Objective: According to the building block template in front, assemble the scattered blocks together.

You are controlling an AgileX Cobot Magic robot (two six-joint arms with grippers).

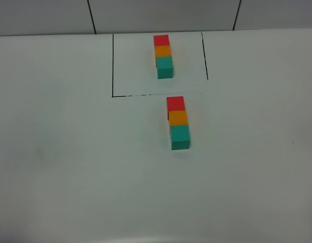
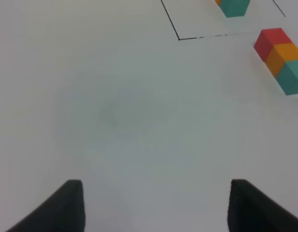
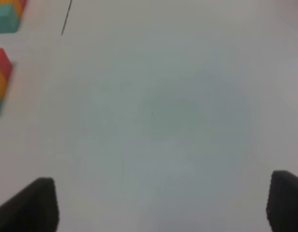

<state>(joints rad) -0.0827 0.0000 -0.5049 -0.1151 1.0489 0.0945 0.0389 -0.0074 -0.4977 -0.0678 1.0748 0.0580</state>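
Three matte cubes, red (image 1: 175, 103), orange (image 1: 178, 118), teal (image 1: 180, 135), sit touching in a row just below the outlined template row (image 1: 163, 55). They look light, rigid; grip opposite flat sides. Left gripper (image 2: 156, 205) and right gripper (image 3: 161, 203) hang spread wide, empty.

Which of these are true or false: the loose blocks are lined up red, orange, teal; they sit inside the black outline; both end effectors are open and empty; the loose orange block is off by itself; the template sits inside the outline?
1. The scattered blocks form a row of red, orange, teal. True.
2. They sit inside the black outline. False: they lie just outside it, on its near side.
3. The left end effector and right end effector are open and empty. True.
4. The loose orange block is off by itself. False: it touches red and teal.
5. The building block template sits inside the outline. True.
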